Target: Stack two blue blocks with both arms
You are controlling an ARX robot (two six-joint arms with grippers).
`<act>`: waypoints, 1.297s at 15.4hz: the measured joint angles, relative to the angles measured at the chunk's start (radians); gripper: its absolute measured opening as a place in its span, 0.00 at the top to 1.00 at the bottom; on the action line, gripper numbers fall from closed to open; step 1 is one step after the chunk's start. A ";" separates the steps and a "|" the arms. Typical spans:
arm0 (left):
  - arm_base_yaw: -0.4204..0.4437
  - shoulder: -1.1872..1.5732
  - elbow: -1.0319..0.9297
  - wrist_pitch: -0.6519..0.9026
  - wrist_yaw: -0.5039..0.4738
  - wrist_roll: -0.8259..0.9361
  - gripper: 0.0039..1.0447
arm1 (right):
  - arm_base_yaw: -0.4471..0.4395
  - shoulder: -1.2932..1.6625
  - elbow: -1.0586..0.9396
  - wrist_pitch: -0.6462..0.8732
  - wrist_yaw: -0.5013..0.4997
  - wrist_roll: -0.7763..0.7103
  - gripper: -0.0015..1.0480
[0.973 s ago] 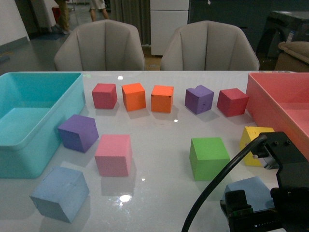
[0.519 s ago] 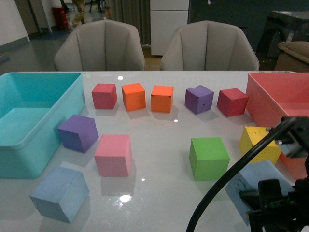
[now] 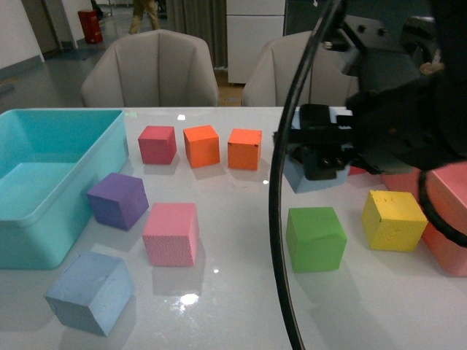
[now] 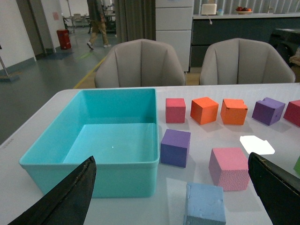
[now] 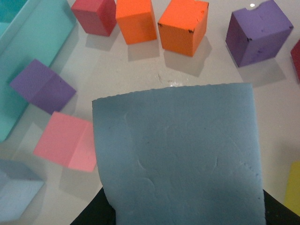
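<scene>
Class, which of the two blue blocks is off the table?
The blue block in the right gripper, held in the air. The other blue block rests on the table, in front of the bin.

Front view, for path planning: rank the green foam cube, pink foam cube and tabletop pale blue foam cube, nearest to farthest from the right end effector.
From the right end effector, gripping a second pale blue foam cube:
1. Green foam cube, right of centre.
2. Pink foam cube, left of centre.
3. Tabletop pale blue foam cube, front left.
</scene>
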State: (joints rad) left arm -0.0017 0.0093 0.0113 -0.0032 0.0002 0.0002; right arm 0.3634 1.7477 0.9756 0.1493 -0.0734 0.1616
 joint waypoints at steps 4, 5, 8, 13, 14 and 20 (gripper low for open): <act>0.000 0.000 0.000 0.000 0.000 0.000 0.06 | 0.036 0.390 0.464 -0.156 0.005 0.021 0.57; 0.000 0.000 0.000 0.000 0.000 0.000 0.06 | 0.039 0.429 0.505 -0.172 0.007 0.022 0.57; 0.000 0.000 0.000 0.000 0.000 0.000 0.06 | 0.058 0.546 0.615 -0.220 0.007 0.033 0.57; 0.000 0.000 0.000 0.000 0.000 0.000 0.06 | 0.082 0.674 0.751 -0.286 0.014 0.068 0.58; 0.000 0.000 0.000 0.000 0.000 0.000 0.06 | 0.085 0.694 0.779 -0.297 0.017 0.079 0.58; 0.000 0.000 0.000 0.000 0.000 0.000 0.06 | 0.101 0.770 0.871 -0.370 0.145 0.177 0.36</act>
State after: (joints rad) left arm -0.0017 0.0093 0.0113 -0.0032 -0.0002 0.0002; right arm 0.4641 2.5175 1.8469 -0.2211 0.0715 0.3386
